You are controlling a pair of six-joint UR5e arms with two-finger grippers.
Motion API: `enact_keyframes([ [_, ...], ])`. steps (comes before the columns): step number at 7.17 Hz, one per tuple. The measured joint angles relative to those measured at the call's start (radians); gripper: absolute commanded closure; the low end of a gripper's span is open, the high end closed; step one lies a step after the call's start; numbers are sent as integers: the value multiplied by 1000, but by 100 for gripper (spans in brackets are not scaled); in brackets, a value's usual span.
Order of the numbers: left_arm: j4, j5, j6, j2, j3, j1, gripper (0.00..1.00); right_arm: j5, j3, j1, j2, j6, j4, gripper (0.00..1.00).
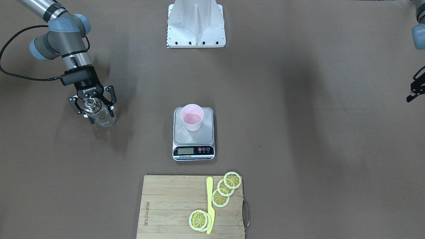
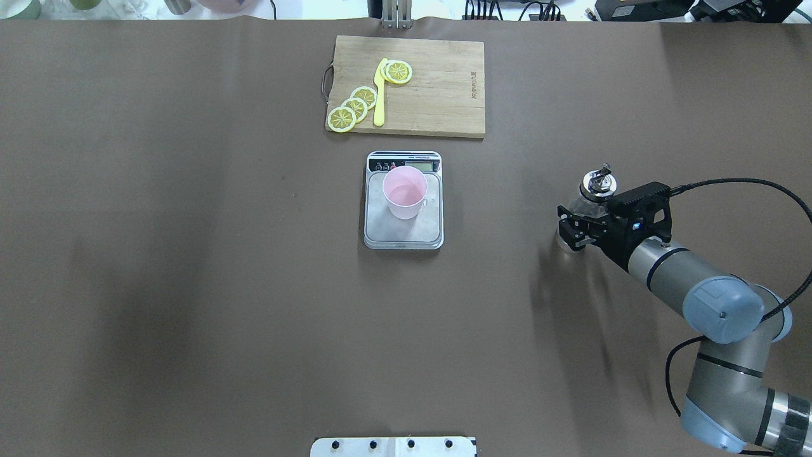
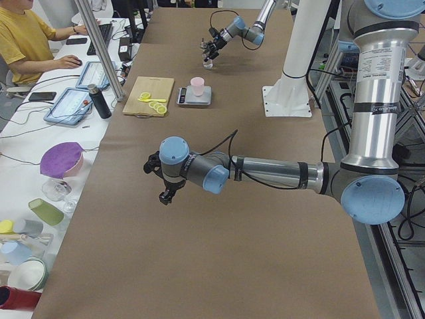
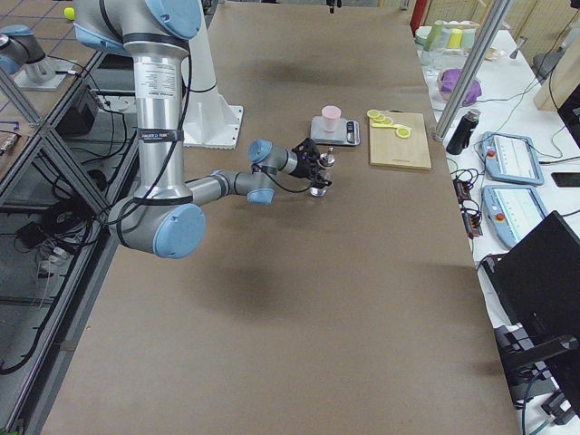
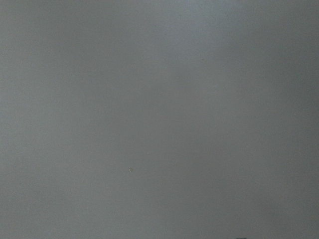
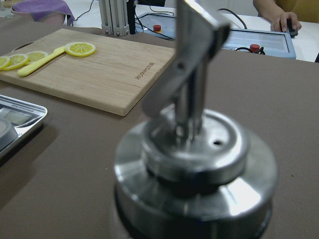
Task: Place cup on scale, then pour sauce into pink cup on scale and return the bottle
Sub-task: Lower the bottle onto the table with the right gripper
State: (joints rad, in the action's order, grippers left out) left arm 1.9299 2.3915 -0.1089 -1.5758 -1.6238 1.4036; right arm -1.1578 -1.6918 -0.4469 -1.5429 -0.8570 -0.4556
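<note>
The pale pink cup (image 1: 192, 117) stands upright on the steel platform of the scale (image 1: 207, 130), and liquid shows in its bottom. From overhead the cup (image 2: 406, 192) sits towards the display end of the scale (image 2: 380, 230). My right gripper (image 1: 102, 118) is shut on the clear glass bottle (image 1: 103, 120), which is upright and low over the table, far to the robot's right of the scale. Its metal pourer cap (image 6: 194, 164) fills the right wrist view. My left gripper (image 1: 413, 93) is open and empty at the table's far left end. The left wrist view shows only bare table.
A bamboo cutting board (image 2: 444, 95) with several lemon slices (image 2: 355, 106) and a yellow knife (image 2: 379, 95) lies beyond the scale. The robot's white base (image 1: 196, 26) stands at the robot's own side. A small droplet (image 1: 182, 126) lies on the scale platform beside the cup.
</note>
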Motion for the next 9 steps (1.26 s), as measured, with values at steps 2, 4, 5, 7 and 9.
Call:
enact_keyframes([
  [2,0,0,0,1,-1,0,17,-6,-3,0,1,10,0,0],
  [4,0,0,0,0,-1,-1,17,-19,-30,-2,0,13,1,0],
  [5,0,0,0,-1,-1,-1,17,-34,-51,-3,-7,13,1,0],
  [7,-1,0,1,-2,-1,-1,17,-43,-79,-4,-38,9,2,0],
  [9,-2,0,1,-3,-1,-2,17,-43,-118,-4,-95,6,3,0],
])
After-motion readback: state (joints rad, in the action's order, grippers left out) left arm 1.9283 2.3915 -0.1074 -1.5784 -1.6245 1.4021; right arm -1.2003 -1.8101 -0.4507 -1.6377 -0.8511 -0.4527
